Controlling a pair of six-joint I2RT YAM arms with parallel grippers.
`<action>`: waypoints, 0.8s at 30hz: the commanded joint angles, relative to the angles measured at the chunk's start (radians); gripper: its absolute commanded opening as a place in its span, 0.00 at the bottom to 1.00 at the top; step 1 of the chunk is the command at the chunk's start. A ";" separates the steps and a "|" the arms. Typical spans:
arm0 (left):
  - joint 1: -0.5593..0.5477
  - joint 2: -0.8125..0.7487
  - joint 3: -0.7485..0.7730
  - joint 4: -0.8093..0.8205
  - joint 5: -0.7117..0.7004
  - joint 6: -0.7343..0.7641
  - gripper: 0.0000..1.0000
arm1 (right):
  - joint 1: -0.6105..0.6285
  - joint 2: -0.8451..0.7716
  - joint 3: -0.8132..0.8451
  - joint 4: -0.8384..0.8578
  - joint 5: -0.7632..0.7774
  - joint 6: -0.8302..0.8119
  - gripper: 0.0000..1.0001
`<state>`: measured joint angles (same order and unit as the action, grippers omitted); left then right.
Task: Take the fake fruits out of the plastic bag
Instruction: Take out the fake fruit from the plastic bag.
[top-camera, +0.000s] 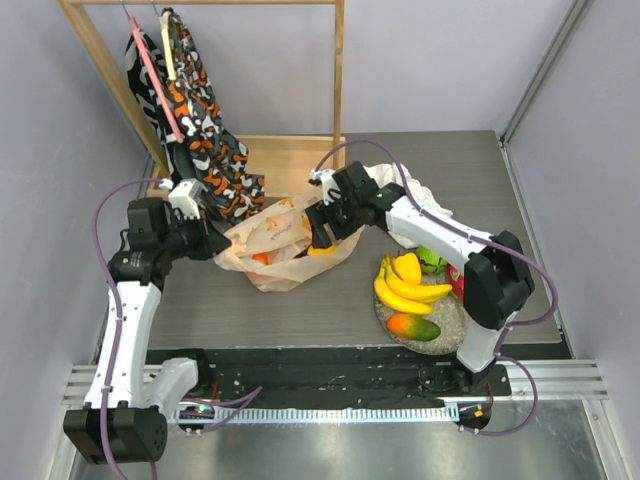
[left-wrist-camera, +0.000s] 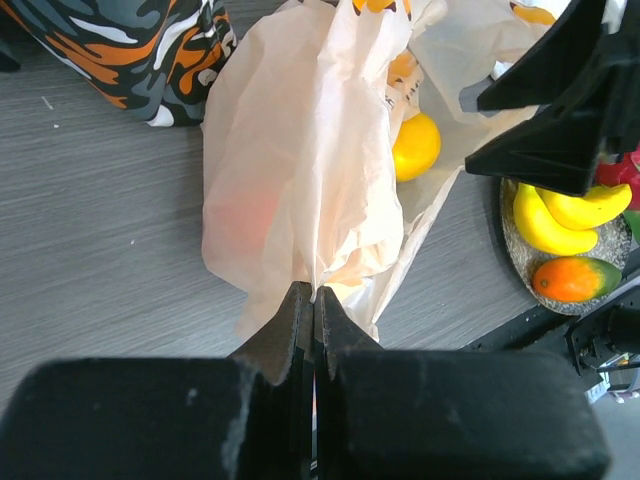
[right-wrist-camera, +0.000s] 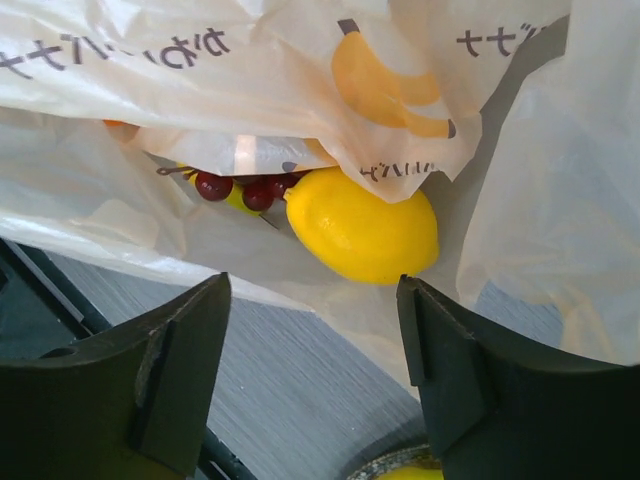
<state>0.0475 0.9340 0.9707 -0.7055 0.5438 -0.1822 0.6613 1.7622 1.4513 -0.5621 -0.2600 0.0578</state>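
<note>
Grey wood-grain table (top-camera: 300, 310) carries everything, with a bare wooden frame (top-camera: 339, 60) at its far left and an orange-black-white patterned fabric (top-camera: 205, 130) hanging from that frame down onto the tabletop. Just right of the fabric, near the middle of the table, lies the plastic bag (top-camera: 275, 250), thin, peach-tinted and crumpled, printed with banana pictures and dark lettering.

The left gripper (left-wrist-camera: 313, 295) comes in from the left with its jaws pressed together, a pinch of the bag's near-left edge caught between them. The right gripper (right-wrist-camera: 315, 290) is at the bag's right side with its jaws well apart and nothing between them, facing the bag's mouth.

A white cloth (top-camera: 425, 200) lies bunched behind the right arm. On the near right sits a speckled plate (top-camera: 455, 325) holding a banana bunch (top-camera: 405, 280), a red-green mango (top-camera: 413, 326) at its near edge and a green lime (top-camera: 432, 260) at its far edge.

Inside the bag's mouth rests a yellow lemon-shaped fruit (right-wrist-camera: 362, 228), just ahead of the open fingers and not touching them. Left of it, dark red berries (right-wrist-camera: 240, 190) peek out under a fold. An orange round (left-wrist-camera: 245, 215) shows dimly through the plastic.
</note>
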 joint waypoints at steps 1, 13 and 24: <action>0.000 -0.003 0.006 0.052 0.027 -0.020 0.00 | 0.003 0.043 0.023 0.013 0.019 -0.027 0.72; 0.017 -0.024 0.003 0.049 0.021 -0.020 0.00 | 0.009 0.204 0.100 -0.025 0.061 -0.105 0.87; 0.023 -0.040 0.003 0.047 0.027 -0.022 0.00 | 0.012 0.172 0.172 -0.120 -0.007 -0.150 0.38</action>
<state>0.0624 0.9092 0.9699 -0.6914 0.5457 -0.2024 0.6666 1.9774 1.5635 -0.5983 -0.2310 -0.0475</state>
